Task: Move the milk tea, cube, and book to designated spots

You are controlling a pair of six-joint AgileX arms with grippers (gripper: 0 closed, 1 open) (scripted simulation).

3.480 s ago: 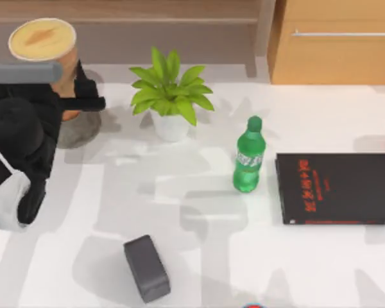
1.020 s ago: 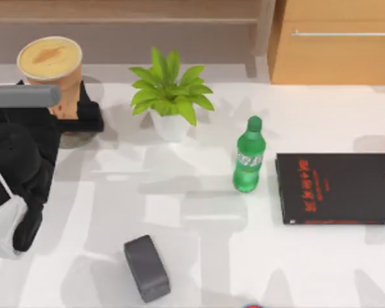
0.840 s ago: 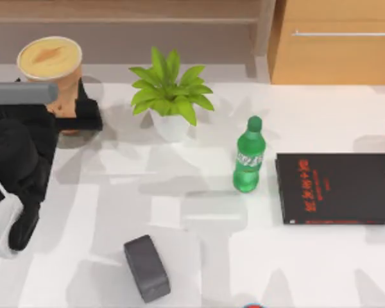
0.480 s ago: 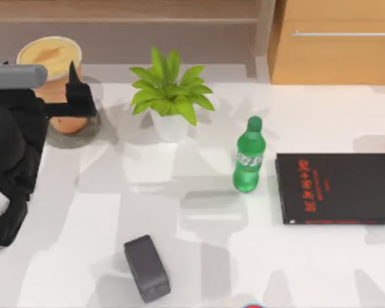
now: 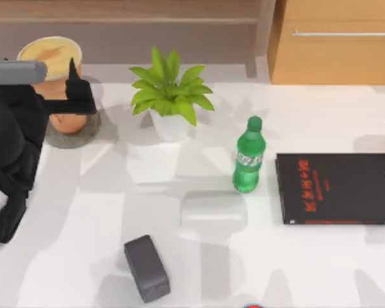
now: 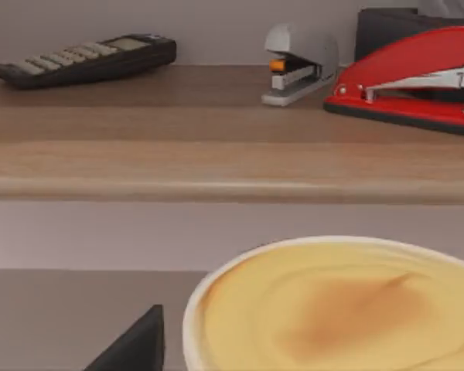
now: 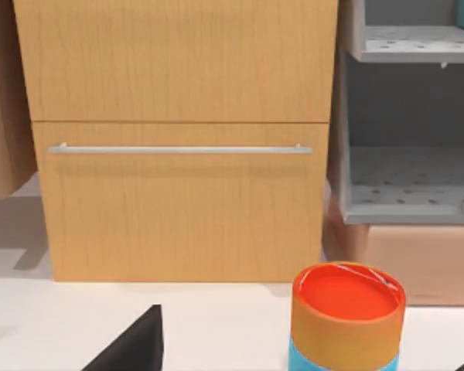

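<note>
since the earlier top-view frames the milk tea point(image 5: 53, 77) has come down out of the air and now sits on the round grey coaster point(image 5: 85, 130) at the table's far left, and the left gripper point(image 5: 69, 96) looks to have eased apart around it. its dark fingers point(image 5: 78, 97) stand beside the cup, apparently no longer clamping it, though i judge this from above and the far finger is hidden, so it holds nothing as far as i can see. in the left wrist view the cup's creamy top point(image 6: 336, 309) sits close below the camera, with a remote, a grey stapler and a red stapler on the shelf behind. the cup is probably light, stiff-walled and smooth, top-heavy if full, so a mid-height hold on the tapered side is safest; squeezing near the rim risks a slip or tip. the black book point(image 5: 337, 188) lies at the right with red characters on its cover, too small to read; the green bottle point(image 5: 248, 157) near it carries a pale label i cannot read either. a potted plant point(image 5: 169, 96) and a dark grey block point(image 5: 146, 267) are also on the table. the right wrist view faces a wooden drawer front and an orange-topped canister point(image 7: 346, 317); whether the right gripper is open i cannot tell.
</note>
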